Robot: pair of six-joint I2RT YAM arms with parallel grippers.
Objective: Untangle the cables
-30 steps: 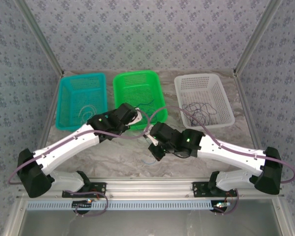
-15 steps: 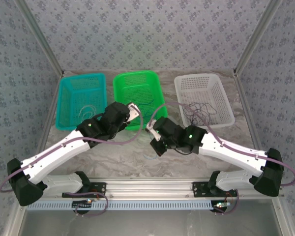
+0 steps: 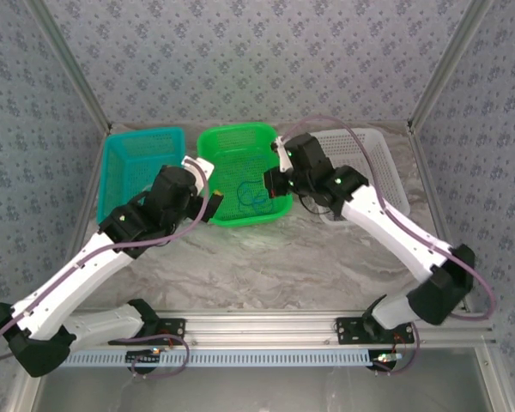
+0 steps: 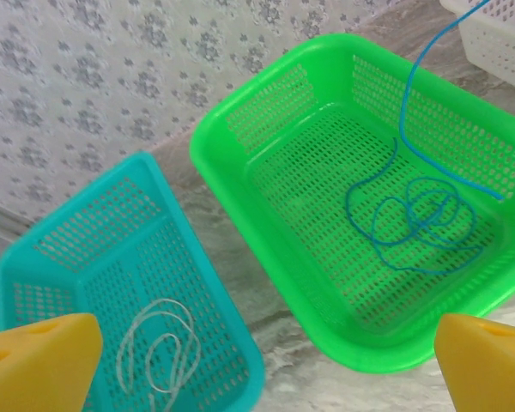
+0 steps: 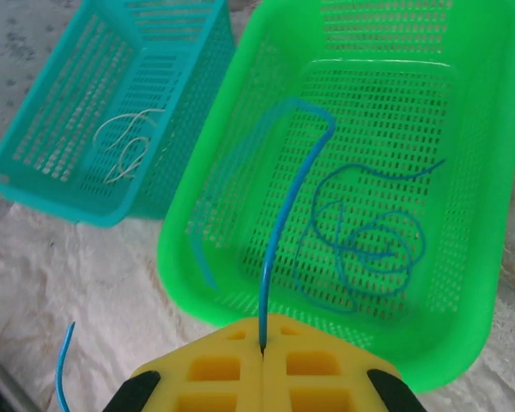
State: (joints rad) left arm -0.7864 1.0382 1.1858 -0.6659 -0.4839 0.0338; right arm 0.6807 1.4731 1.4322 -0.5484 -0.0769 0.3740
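Apparently the sort is nearly done: the blue cable (image 5: 365, 249) is mostly coiled on the floor of the green basket (image 3: 239, 129), centre of the top view, and the whitish cable (image 4: 161, 343) is laid in loose loops in the teal basket (image 3: 146, 133) at upper left. The dark cable cannot be made out now, since the white basket (image 3: 360, 133) at upper right is partly covered by the right arm. One strand of the blue cable is clamped between the closed pads of the right gripper (image 5: 262, 348), held above the green basket's near rim, with a short tail seen hanging at lower left of the right wrist view. The left gripper (image 4: 257, 360) is spread wide with nothing in it, between the teal and green baskets. Only release of that strand is judged to be left. Compared with a second ago: both grippers were low and close together over the marble table in front of the baskets, with the blue cable under them; the right one has since been swung up over the green basket, and the left has been raised and opened.
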